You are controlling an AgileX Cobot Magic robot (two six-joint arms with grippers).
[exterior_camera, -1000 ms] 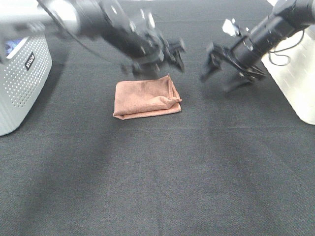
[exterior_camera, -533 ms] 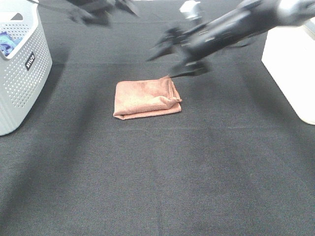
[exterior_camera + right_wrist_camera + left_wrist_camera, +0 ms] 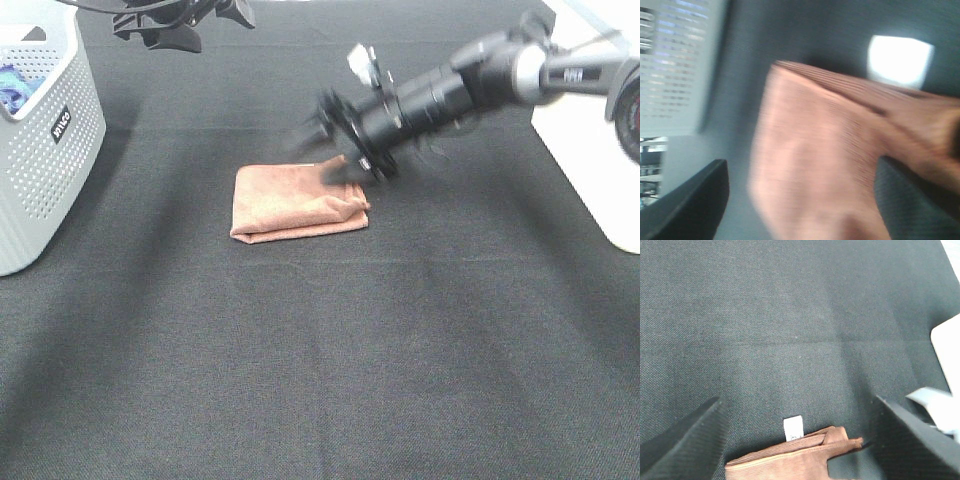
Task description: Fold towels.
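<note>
Folded towel (image 3: 298, 203) lies on the black worktop (image 3: 330, 360), with both claws spread wide.

The reddish-brown towel sits folded in a compact rectangle near the middle of the worktop, its white tag (image 3: 793, 428) sticking out at the far edge. The right claw (image 3: 326, 150), blurred, hangs with its jaws apart over the towel's far right corner, and whether it touches the cloth cannot be told. The left claw (image 3: 185, 22) is well apart at the far side, empty, near the white perforated basket (image 3: 45, 150).

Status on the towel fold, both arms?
Left gripper open, empty, at the far side. Right gripper open, over the folded towel's far right corner. Nothing blocking; basket stands apart at left.
</note>
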